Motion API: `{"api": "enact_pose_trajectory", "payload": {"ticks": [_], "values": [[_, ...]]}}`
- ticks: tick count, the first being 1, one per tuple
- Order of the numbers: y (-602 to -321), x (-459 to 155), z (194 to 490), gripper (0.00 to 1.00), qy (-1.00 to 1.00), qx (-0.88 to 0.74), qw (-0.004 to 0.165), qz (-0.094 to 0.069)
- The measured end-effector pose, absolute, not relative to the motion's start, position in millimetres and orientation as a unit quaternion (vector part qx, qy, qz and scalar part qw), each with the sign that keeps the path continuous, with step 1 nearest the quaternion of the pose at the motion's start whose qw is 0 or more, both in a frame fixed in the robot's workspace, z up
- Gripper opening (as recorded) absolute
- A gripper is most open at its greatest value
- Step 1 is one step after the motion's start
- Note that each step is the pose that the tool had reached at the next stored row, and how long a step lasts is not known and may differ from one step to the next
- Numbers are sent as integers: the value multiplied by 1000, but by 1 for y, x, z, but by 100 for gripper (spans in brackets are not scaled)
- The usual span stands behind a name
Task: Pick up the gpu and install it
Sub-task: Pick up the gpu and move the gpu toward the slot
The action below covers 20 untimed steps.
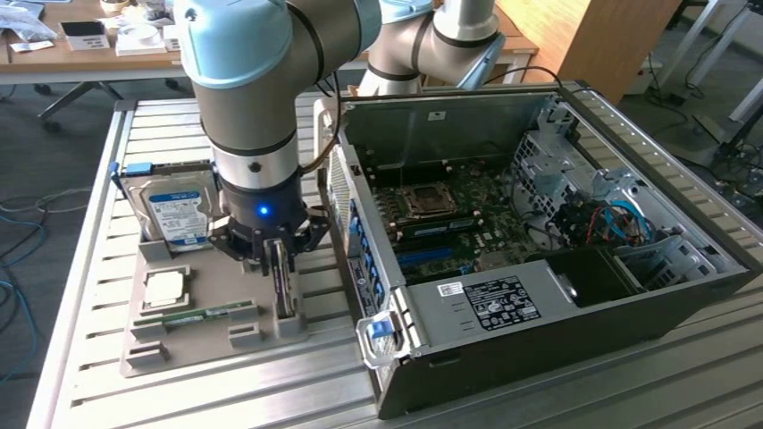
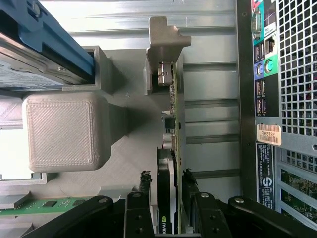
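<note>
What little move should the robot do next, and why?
Probably open the jaws and grip the card afresh. The gripper straddles the gpu, which stands on edge in the grey holder, and the jaws already seem shut on it, so they have to open first.

- Tan sticker (image 2: 270, 134) on the case (image 2: 297, 59): a code, roughly "FH69T92"
- Gpu (image 2: 167, 193): green-and-white Nvidia eye logo (image 2: 163, 227) on its edge, letters partly legible
- Black strip label (image 2: 266, 181) under the tan sticker: white print, too small to read
- Hard drive label (image 1: 179, 214): blue and white, print unreadable
- Power supply label (image 1: 501, 302): white print on black, unreadable
</note>
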<state>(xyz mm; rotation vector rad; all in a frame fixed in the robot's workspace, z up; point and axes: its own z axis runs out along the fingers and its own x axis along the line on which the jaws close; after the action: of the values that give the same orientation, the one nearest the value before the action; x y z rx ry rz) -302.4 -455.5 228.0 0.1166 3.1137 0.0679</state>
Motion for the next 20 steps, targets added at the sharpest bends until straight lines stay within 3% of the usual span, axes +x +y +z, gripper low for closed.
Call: {"api": "enact_pose_trajectory", "payload": {"ticks": [4,6,20], "values": [[-455,-302,228,38,999,37,12,22],[-455,-302,228,27,999,37,12,22],[-455,-301,228,27,999,31,12,22]]}}
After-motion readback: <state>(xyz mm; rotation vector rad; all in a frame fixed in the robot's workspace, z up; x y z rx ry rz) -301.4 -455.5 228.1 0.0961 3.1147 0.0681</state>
